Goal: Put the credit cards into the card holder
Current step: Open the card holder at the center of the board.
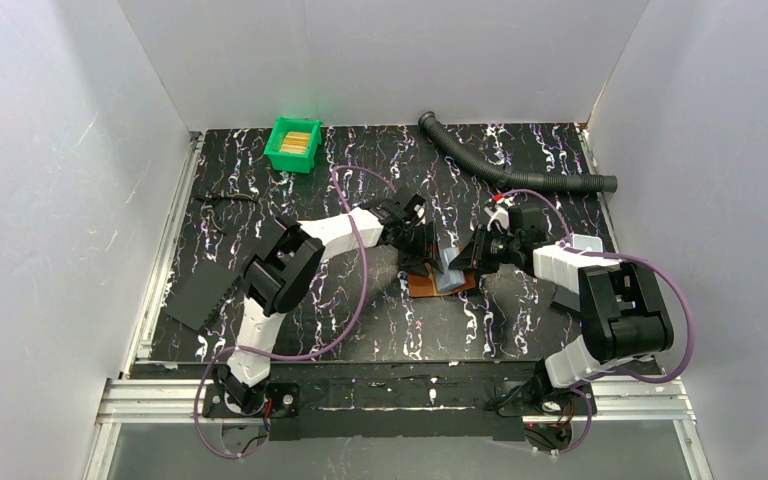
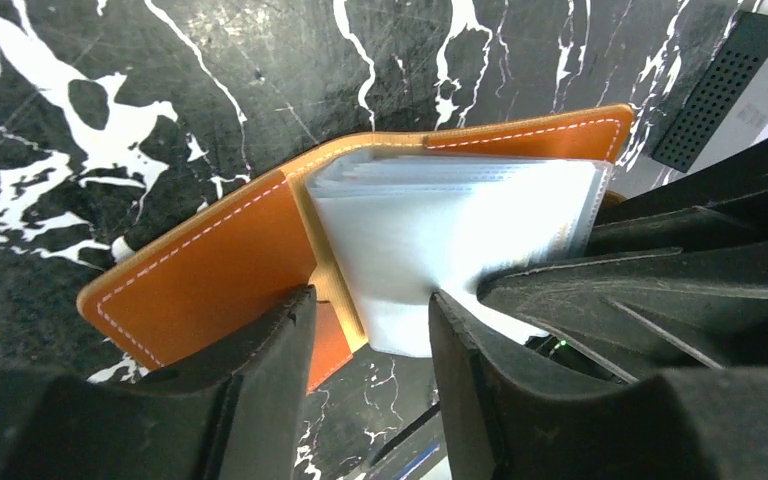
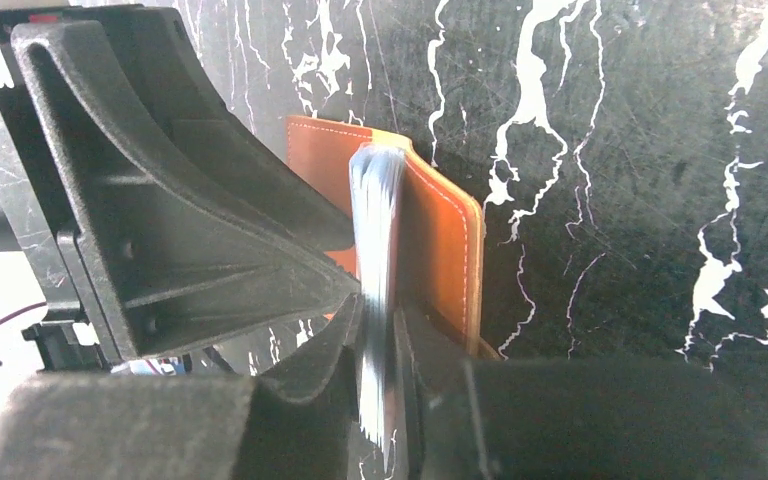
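The card holder (image 2: 210,270) lies open on the marbled black table (image 1: 380,330), between my two pincers. Its brown leather cover, stitched in white along the edge, is spread out. A stack of pale clear sleeves (image 2: 440,230) fans out from the fold.

My right pincer (image 3: 380,315) reaches the card holder from its right side and is narrow. Its fingers sit on either face of the sleeve stack and pinch it between them.

My left pincer (image 2: 371,297) comes at the card holder from its left side and is about half-wide. It straddles one edge of the holder, where leather and sleeves meet. One fingertip lies over the leather flap and the other is against the sleeve stack. I cannot tell whether they press on anything. The tips of both pincers are close together over the holder.

The credit cards (image 1: 297,139), yellowish-tan, are in a green bin (image 1: 278,150) well away from the card holder, behind it and to its left. A dark corrugated hose (image 1: 520,165) lies behind the card holder, toward its right. A flat black sheet (image 1: 200,292) lies well apart on its left.
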Controlling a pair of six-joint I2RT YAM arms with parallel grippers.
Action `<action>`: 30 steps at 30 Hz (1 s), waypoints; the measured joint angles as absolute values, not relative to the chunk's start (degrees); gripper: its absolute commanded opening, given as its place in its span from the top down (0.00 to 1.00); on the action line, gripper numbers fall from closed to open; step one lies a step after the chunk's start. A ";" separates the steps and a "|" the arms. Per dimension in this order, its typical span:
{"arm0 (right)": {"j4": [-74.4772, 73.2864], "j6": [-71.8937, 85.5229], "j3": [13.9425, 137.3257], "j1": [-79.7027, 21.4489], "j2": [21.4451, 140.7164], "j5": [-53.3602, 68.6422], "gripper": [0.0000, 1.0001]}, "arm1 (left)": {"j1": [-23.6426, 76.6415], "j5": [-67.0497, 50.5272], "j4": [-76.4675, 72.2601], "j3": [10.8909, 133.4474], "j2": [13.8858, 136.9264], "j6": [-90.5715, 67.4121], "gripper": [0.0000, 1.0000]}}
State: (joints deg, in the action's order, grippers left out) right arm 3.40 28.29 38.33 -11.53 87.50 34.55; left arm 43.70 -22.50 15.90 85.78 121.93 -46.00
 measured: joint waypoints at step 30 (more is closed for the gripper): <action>3.56 27.47 36.29 -7.25 84.82 41.06 0.98 | 43.51 -23.79 14.79 84.69 121.95 -45.85 0.57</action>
